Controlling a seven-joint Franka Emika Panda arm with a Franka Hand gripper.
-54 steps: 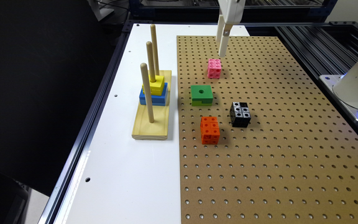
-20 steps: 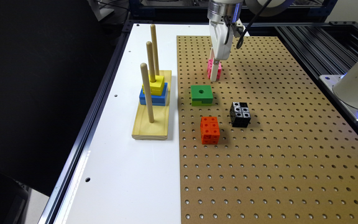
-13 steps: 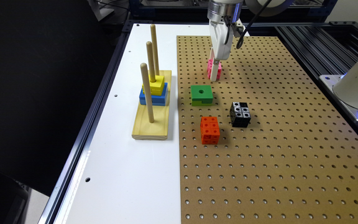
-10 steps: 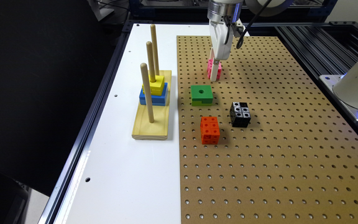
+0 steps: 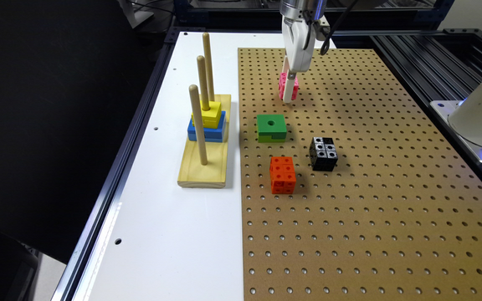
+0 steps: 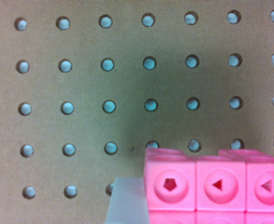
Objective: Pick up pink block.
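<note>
hand point(image 5: 289, 90) rising, lifting the pink block point(image 5: 293, 85) at the far end of the brown pegboard point(image 5: 362, 200), one pale finger point(image 6: 125, 200) pressed flat against the block's side. the block is clamped between the two fingers. nearer the camera: green block point(image 5: 271, 128), then orange cube point(image 5: 283, 174) and black cube point(image 5: 323, 153). wooden peg stand point(image 5: 204, 142) on the white desk point(image 5: 170, 234), toward the exterior view's left.
</note>
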